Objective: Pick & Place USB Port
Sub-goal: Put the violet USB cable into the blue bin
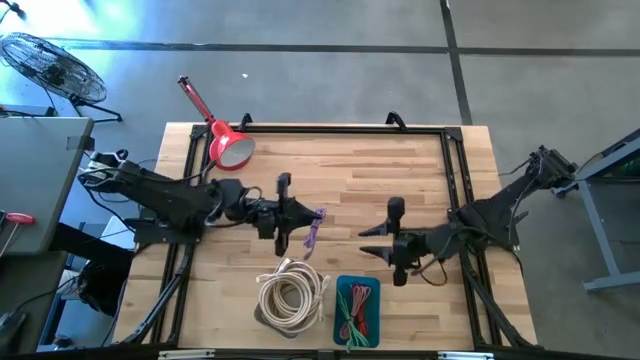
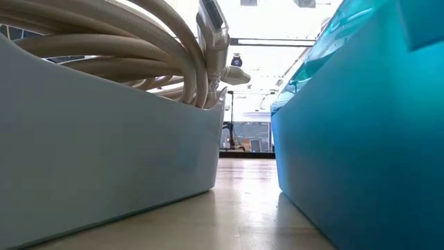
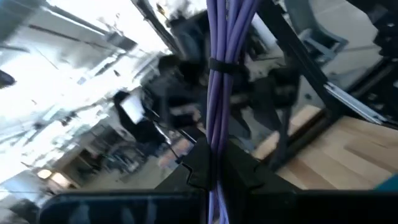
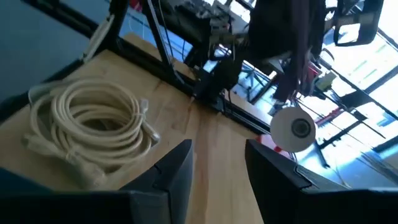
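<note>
A bundle of purple cable point(image 1: 313, 231), bound by a black tie point(image 3: 221, 65), is in my left gripper point(image 1: 304, 224) near the table's middle. It runs between the left gripper's fingers point(image 3: 217, 171) in the left wrist view. My right gripper point(image 1: 375, 243) is open over the table, right of the bundle, and touches nothing. Its fingers point(image 4: 176, 167) face the purple bundle. A coiled white cable point(image 1: 292, 294) lies in a grey tray point(image 2: 104, 160) at the near edge. Beside it stands a blue tray point(image 1: 357, 312) holding red and green cables. My left gripper is shut on the purple cable bundle, pinching it between the two fingers point(image 3: 200, 163). The bundle runs across the fingers and sticks out past their tips, with the tied stretch point(image 3: 217, 93) beyond them. I cannot tell whether its free end rests on the table.
A red desk lamp point(image 1: 226, 144) stands at the table's far left. A black frame point(image 1: 320, 128) runs around the wooden top. The grey and blue trays point(image 2: 361, 125) sit side by side at the near edge with a narrow gap between them. Bare wood lies between the two grippers.
</note>
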`<state>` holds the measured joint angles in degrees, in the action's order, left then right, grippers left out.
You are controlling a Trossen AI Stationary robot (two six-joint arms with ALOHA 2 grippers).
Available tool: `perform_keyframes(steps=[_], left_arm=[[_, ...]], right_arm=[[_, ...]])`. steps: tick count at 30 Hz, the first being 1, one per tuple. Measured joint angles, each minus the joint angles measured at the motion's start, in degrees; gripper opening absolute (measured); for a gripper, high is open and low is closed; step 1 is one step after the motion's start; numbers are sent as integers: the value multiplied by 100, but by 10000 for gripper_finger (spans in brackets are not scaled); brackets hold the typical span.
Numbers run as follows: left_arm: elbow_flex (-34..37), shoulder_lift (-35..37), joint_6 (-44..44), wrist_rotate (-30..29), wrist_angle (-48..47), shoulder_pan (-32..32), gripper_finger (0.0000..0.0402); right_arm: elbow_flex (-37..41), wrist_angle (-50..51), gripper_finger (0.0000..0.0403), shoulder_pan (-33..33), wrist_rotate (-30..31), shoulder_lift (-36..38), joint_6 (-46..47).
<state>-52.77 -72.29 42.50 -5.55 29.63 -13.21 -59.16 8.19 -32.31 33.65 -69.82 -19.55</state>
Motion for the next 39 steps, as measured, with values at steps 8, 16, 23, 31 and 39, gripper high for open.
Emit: perform_keyframes(steps=[8, 16, 23, 31, 39], left_arm=[[-2, -219, -258, 660, -87, 357, 10], [-2, -227, -218, 822, -162, 356, 10], [-2, -227, -87, 820, -321, 356, 10], [-2, -227, -94, 752, -429, 356, 9], [-2, -227, -94, 693, -450, 345, 8]], right_arm=[[0, -607, 140, 628, -1201, 0, -365], [0, -889, 140, 1159, -1864, 0, -614], [0, -854, 140, 1353, -2063, 0, -608], [0, -846, 140, 1357, -2061, -148, -603], [0, -934, 140, 1357, -2017, -412, -636]])
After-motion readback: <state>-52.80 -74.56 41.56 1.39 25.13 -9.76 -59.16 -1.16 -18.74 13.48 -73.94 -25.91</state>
